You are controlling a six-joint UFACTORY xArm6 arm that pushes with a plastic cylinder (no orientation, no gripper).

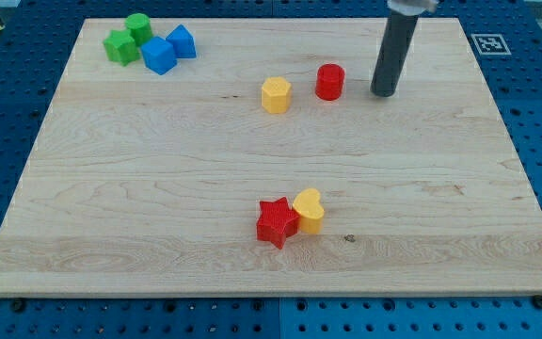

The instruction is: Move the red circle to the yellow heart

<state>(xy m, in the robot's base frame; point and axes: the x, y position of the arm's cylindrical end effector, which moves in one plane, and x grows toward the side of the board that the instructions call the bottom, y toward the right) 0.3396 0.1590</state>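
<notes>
Nearest the camera, low on the worktop (83,226): red star (277,222) touching yellow heart (310,210), heart on its right. Green pair (127,39) and blue pair (167,49) at top left, irrelevant. Yellow hexagon (276,95) just left of red circle (329,82), apart. My tip (382,94) sits just right of the circle, not touching. No hand on this rig, so no open or closed state to note. Judgement: the push must run down-view, so bring the tip round above the circle first, then steer slightly left onto the heart's free top-right side.

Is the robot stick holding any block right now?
No. My tip holds nothing; it stands apart from the red circle, on its right in the view.
</notes>
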